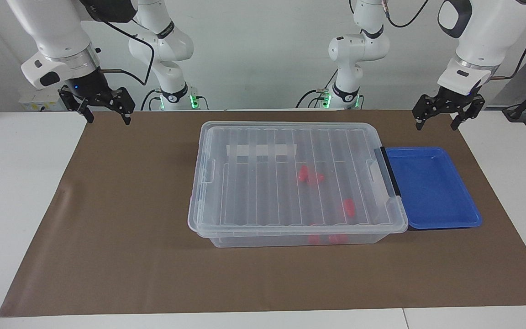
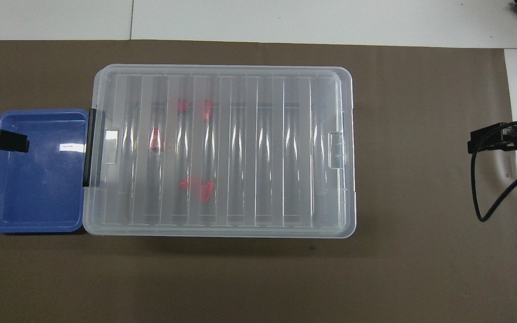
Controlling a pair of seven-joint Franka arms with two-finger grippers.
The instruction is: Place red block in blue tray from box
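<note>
- Your box sits lidded mid-counter, so the red blocks inside it, toward the tray's end, stay out of reach.
- Blue tray touches the box's handle end, ready to receive.
- Left hand and right hand hang spread, clear of the box.

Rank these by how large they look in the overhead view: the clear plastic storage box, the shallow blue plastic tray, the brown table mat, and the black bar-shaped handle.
1. Brown table mat
2. Clear plastic storage box
3. Shallow blue plastic tray
4. Black bar-shaped handle
No ties; each looks clearly smaller than the one before.
</note>
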